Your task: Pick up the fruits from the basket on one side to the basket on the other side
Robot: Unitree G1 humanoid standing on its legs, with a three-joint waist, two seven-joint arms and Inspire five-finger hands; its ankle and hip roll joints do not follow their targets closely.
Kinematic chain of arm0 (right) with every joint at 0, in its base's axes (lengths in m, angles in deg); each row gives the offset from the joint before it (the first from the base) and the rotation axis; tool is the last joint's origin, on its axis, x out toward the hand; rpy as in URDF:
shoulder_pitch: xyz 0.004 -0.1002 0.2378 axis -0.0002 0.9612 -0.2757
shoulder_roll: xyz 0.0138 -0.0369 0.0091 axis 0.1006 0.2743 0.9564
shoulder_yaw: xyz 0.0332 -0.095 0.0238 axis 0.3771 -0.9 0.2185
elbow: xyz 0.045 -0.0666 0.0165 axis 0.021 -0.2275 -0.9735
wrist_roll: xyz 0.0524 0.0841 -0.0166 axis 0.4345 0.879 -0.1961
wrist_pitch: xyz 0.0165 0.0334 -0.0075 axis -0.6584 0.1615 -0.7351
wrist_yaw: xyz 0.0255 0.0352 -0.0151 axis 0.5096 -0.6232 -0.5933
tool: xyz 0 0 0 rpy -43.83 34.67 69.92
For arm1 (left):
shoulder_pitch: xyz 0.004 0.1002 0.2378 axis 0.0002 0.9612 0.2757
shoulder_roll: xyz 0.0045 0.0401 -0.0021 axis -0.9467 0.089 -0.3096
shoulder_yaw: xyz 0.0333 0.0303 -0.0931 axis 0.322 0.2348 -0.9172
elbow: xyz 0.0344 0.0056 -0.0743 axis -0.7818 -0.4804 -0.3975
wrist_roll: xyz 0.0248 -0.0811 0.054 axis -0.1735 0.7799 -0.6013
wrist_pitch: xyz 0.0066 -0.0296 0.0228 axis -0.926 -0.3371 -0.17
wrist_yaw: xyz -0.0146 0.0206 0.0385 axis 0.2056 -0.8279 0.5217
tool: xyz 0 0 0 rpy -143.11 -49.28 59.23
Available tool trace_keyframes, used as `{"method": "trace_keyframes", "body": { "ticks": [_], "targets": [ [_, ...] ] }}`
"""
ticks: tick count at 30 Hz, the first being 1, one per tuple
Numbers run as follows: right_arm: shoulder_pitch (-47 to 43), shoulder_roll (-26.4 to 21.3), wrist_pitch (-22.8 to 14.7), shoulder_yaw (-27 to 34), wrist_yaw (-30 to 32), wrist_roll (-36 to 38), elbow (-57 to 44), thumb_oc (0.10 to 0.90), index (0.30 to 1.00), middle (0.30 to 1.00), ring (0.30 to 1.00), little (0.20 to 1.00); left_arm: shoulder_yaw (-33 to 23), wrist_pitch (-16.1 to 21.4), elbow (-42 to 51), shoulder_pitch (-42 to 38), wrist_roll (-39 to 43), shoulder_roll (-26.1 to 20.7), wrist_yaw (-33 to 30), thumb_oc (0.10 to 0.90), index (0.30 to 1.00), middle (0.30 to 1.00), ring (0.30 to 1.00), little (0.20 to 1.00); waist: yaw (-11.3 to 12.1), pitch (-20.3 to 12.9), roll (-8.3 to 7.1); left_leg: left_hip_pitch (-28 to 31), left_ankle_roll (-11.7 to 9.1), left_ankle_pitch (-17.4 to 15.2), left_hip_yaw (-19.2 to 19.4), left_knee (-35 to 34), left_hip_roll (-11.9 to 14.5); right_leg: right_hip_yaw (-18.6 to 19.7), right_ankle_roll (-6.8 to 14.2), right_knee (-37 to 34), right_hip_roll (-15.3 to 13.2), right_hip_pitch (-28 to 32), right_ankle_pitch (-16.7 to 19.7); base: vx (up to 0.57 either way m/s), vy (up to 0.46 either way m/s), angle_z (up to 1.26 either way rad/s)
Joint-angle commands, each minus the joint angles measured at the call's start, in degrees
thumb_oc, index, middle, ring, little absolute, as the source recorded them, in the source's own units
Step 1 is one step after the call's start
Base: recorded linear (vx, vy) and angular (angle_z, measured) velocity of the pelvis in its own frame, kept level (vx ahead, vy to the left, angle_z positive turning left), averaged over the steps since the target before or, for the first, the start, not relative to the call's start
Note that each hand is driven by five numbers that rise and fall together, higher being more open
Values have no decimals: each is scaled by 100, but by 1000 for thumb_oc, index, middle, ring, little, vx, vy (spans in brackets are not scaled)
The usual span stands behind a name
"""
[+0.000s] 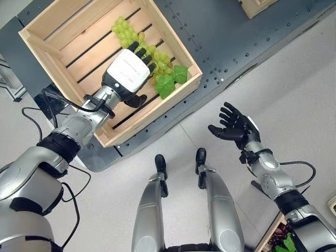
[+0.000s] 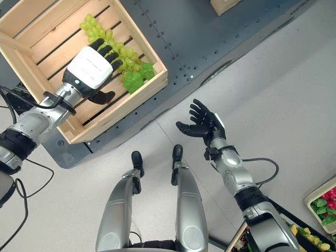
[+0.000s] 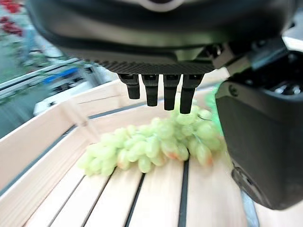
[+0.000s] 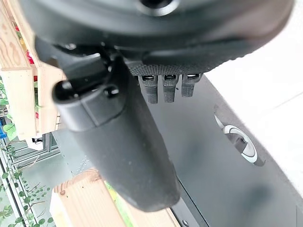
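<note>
The left hand (image 1: 127,72) hovers with straight, loose fingers (image 3: 152,90) just above the bunch of green grapes (image 3: 151,145) lying in the wooden crate (image 1: 52,23) on the dark tabletop (image 1: 236,37); the right hand (image 1: 237,128) hangs open, empty, over the floor

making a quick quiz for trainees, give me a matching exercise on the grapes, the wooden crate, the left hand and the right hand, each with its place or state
Things:
1. green grapes
2. wooden crate
3. left hand
4. right hand

Places or states:
A. open, palm sideways, over the pale floor
B. lying on the slats inside the crate
C. open, over the grapes in the crate
D. standing on the dark platform

Pairs: 1-B, 2-D, 3-C, 4-A
</note>
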Motion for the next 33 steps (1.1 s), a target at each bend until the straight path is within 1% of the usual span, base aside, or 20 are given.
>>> {"method": "trace_keyframes", "body": {
  "ticks": [1, 3, 6, 7, 8, 10, 16, 20, 23, 24, 27, 30, 33],
  "targets": [
    [-126, -291, -225, 194, 83, 402, -603, 800, 900, 900, 900, 900, -81, -174, 252, -818, -337, -432, 61, 800, 900, 900, 900, 900, -83, -76, -59, -115, -11, -175, 201, -57, -86, 31, 198, 192, -15, 121, -282, 19, 48, -4],
    [-131, -353, -208, 217, 80, 455, -619, 800, 900, 900, 900, 900, 22, -186, 202, -1019, -501, -421, -76, 800, 900, 900, 900, 900, -112, -76, -63, -197, -1, -161, 221, -75, -91, 48, 205, 170, 0, 29, -248, 7, 40, -3],
    [-78, -362, -221, 243, 28, 437, -662, 800, 900, 900, 900, 900, 89, -355, 134, -1279, -562, -414, -399, 800, 900, 900, 900, 900, -149, -76, -78, -251, 19, -123, 235, -176, -116, 82, 224, 97, 37, -63, -184, 9, 32, -7],
    [-38, -349, -260, 242, -11, 415, -682, 800, 900, 900, 900, 900, 102, -472, 53, -1414, -538, -384, -629, 800, 900, 900, 900, 900, -172, -76, -89, -280, 29, -120, 250, -204, -126, 95, 232, 77, 49, -109, -163, 7, 15, -8],
    [-38, -347, -262, 244, -13, 414, -684, 800, 900, 900, 900, 900, 108, -480, 34, -1431, -539, -376, -655, 800, 900, 900, 900, 900, -170, -76, -92, -284, 30, -119, 252, -206, -127, 97, 233, 76, 50, -115, -161, 7, 11, -5],
    [-57, -291, -298, 200, -8, 395, -694, 800, 900, 900, 900, 900, 56, -598, -207, -1563, -631, -286, -1063, 800, 900, 900, 900, 900, -194, -76, -119, -347, 29, -114, 281, -204, -130, 108, 235, 72, 66, -192, -135, 1, 7, -7],
    [-108, -172, -272, 154, 15, 320, -711, 800, 900, 900, 900, 900, -48, -824, -394, -1576, -772, -189, -1314, 800, 900, 900, 900, 900, -195, -76, -152, -406, 29, -120, 274, -238, -156, 106, 242, 54, 74, -276, -113, 5, 5, -4],
    [-149, -125, -224, 132, 71, 318, -694, 800, 900, 900, 900, 900, -122, -1031, -509, -1621, -647, -164, -1542, 800, 900, 900, 900, 900, -186, -76, -144, -404, 35, -113, 284, -292, -176, 93, 242, 22, 80, -294, -99, 0, 0, 0],
    [-139, -106, -209, 129, 80, 289, -693, 800, 900, 900, 900, 900, -131, -991, -494, -1624, -606, -165, -1426, 800, 900, 900, 900, 900, -184, -76, -134, -410, 37, -119, 282, -297, -185, 85, 243, 23, 79, -303, -99, 0, 0, 0],
    [-155, -97, -196, 119, 95, 280, -680, 800, 900, 900, 900, 900, -112, -987, -480, -1636, -632, -158, -1294, 800, 900, 900, 900, 900, -183, -76, -126, -412, 36, -121, 275, -299, -193, 87, 246, 32, 79, -312, -99, 0, 0, 0],
    [-155, -144, -208, 154, 99, 325, -685, 800, 900, 900, 900, 900, -75, -976, -521, -1676, -443, -177, -1164, 800, 900, 900, 900, 900, -189, -76, -124, -433, 51, -114, 272, -322, -212, 84, 253, 30, 83, -343, -92, 0, 0, 0],
    [-157, -171, -235, 163, 79, 344, -672, 800, 900, 900, 900, 900, -58, -972, -609, -1742, -236, -157, -1189, 800, 900, 900, 900, 900, -203, -76, -112, -460, 59, -109, 280, -326, -221, 89, 253, 37, 89, -374, -93, 0, 0, 0],
    [-169, -176, -240, 172, 74, 331, -699, 800, 900, 900, 900, 900, -32, -932, -715, -1842, -67, -68, -958, 800, 900, 900, 900, 900, -230, -76, -102, -497, 68, -108, 283, -327, -237, 95, 251, 70, 102, -424, -104, 0, 0, 0]
  ]
}}
